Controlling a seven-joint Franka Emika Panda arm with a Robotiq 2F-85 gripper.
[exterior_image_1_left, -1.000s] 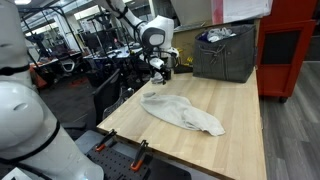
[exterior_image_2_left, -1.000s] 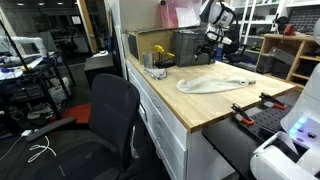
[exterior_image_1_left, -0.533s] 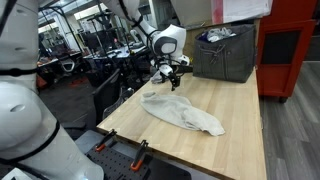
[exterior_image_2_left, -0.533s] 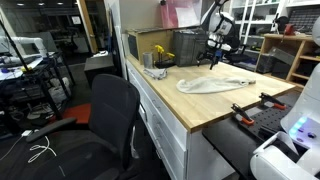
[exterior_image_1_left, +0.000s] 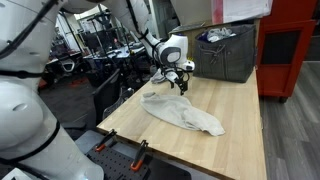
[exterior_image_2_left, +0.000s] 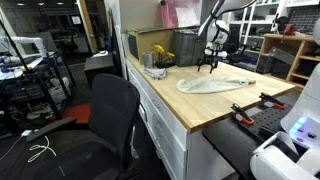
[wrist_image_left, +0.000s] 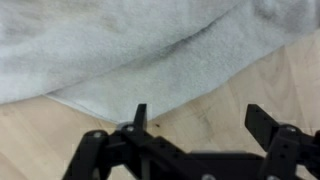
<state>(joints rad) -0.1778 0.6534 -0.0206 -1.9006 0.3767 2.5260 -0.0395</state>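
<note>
Crumpled white terry-cloth towel (exterior_image_1_left: 183, 112) lies spread out flat and rumpled on the pale wooden table top (exterior_image_1_left: 245, 140), about midway along it and apart from every edge. In both exterior views it shows as one long, loose heap (exterior_image_2_left: 215, 84).

Nearer than the towel, at the near edge of the table, a black clamp with orange handles (exterior_image_1_left: 138, 152) sits on the rim. Off to the side of the towel, beyond the table's long edge, stands a black padded office chair (exterior_image_2_left: 110, 115).

In the wrist view the towel (wrist_image_left: 130, 50) fills the upper part of the picture. Its folded hem runs across above bare wood (wrist_image_left: 40, 135).

Over the middle of the towel's far long side hangs the black two-fingered gripper (exterior_image_1_left: 180, 88) of the white robot arm. It points down, with its jaws spread wide and nothing between them. In the wrist view the gripper (wrist_image_left: 200, 120) straddles the hem. One fingertip (wrist_image_left: 140, 115) is right at the towel's edge and the other is over the wood beside it. Neither fingertip touches the cloth. In an exterior view the gripper (exterior_image_2_left: 210, 68) stands just above that same side of the towel.

Beyond the towel, at the far end of the table, sits a dark grey fabric bin (exterior_image_1_left: 225, 55) with rumpled things in its open top. It is well apart from the towel.
</note>
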